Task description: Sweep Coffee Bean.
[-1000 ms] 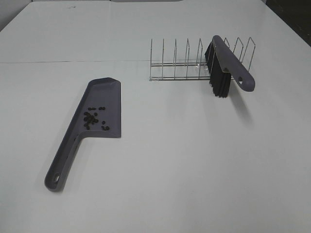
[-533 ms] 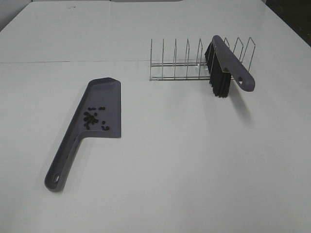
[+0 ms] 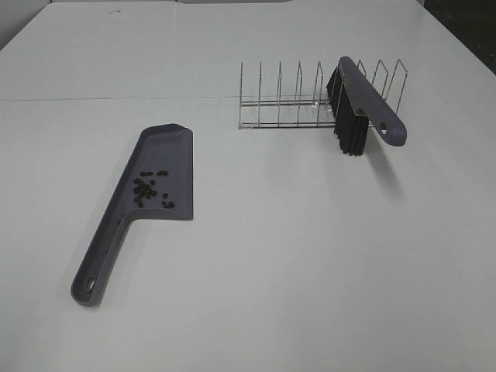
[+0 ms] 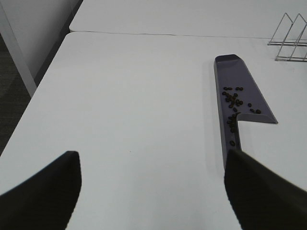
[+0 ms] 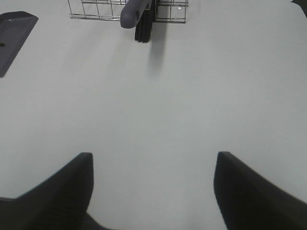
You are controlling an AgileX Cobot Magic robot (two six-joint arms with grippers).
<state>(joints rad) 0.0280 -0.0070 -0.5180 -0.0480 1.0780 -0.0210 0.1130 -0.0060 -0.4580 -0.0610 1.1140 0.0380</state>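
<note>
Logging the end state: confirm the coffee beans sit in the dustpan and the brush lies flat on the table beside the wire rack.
One thing is wrong. The coffee beans do sit in the dustpan, but the brush is not flat on the table: it rests in the wire rack, bristles hanging down. The exterior high view shows it.

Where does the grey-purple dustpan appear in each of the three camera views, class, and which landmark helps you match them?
Exterior high: the dustpan lies left of centre on the white table, beans on its blade, handle toward the near edge.
Left wrist: it is at right of the picture, handle end hidden behind a finger.
Right wrist: only one corner shows, at the upper left edge.
Shared landmark: the wire rack, seen in all three.
</note>
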